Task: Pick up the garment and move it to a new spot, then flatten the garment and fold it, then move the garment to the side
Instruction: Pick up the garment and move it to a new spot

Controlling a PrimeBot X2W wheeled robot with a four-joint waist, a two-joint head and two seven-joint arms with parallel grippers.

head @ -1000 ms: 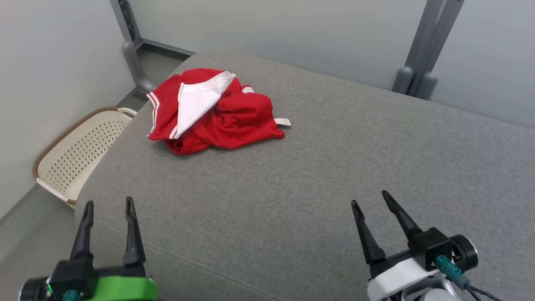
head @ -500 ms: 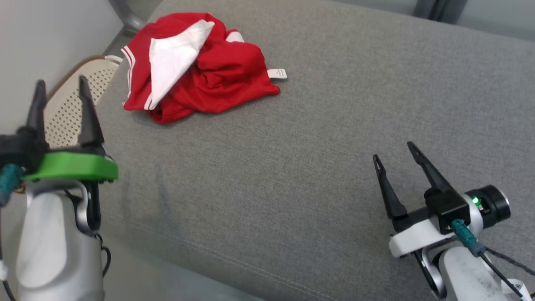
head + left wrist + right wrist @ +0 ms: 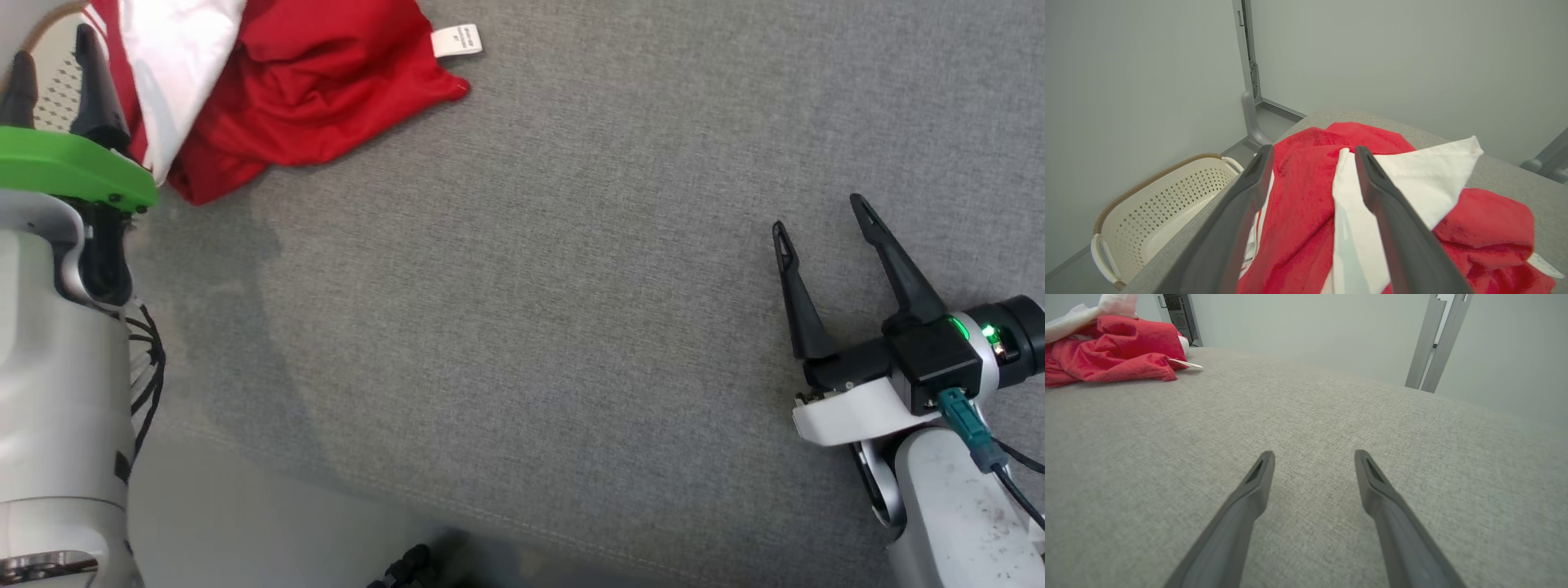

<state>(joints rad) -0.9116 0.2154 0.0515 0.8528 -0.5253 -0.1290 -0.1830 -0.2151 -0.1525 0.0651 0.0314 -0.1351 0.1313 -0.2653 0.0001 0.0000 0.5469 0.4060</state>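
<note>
L fingers (image 3: 1241,212) spread, near garment (image 3: 1298,212).

The garment (image 3: 318,82) is red with a white panel and white stripes. The cushion (image 3: 531,327) is flecked grey. The basket (image 3: 1180,185) is cream, perforated, brown-rimmed.

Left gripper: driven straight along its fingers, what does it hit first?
Likely the garment: the left gripper points straight at the red-and-white heap, jaws open. Its height over the heap is unclear, so it may only skim the top; the wall lies beyond.
</note>
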